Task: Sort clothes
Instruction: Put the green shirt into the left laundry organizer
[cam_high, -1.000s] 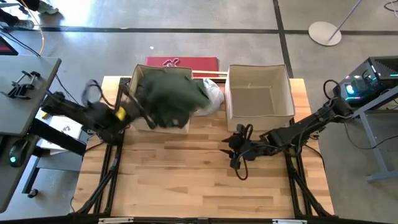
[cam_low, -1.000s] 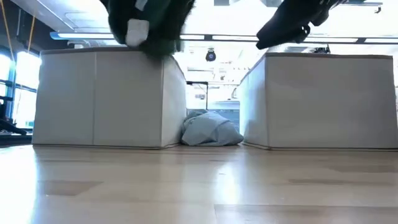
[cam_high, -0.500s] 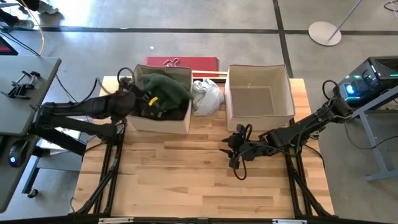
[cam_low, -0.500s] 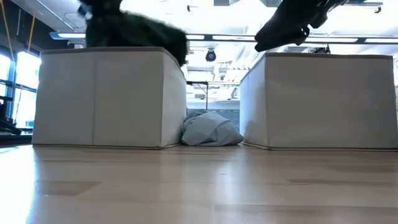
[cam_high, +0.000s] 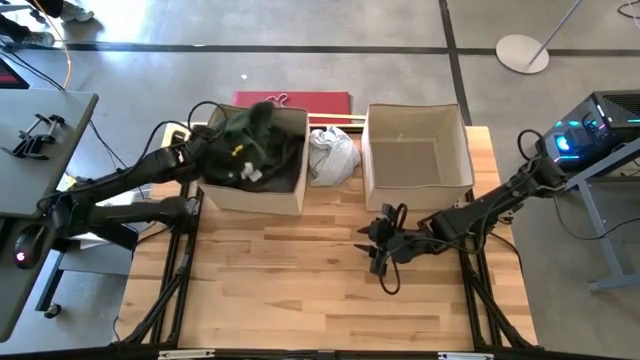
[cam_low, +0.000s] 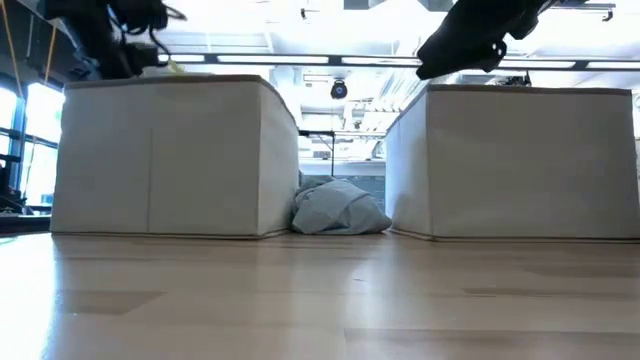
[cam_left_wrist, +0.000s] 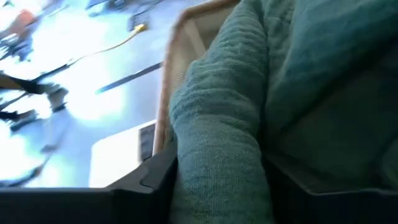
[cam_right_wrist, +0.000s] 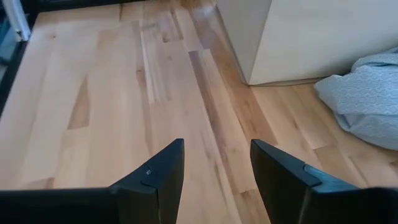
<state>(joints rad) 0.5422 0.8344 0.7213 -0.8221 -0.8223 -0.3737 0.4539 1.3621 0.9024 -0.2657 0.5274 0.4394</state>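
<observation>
Fingers of my left gripper (cam_left_wrist: 217, 186) are opening around the dark green garment (cam_high: 245, 140), which a second ago hung spread above the left beige box (cam_high: 285, 200) and now lies bunched inside it, upper left of centre in the high view. My arm has drawn back toward the frame's left. My right gripper (cam_right_wrist: 214, 165) hovers spread apart over the tabletop (cam_high: 300, 280), unchanged. The light grey-white garment (cam_high: 332, 155) still sits between the boxes.
</observation>
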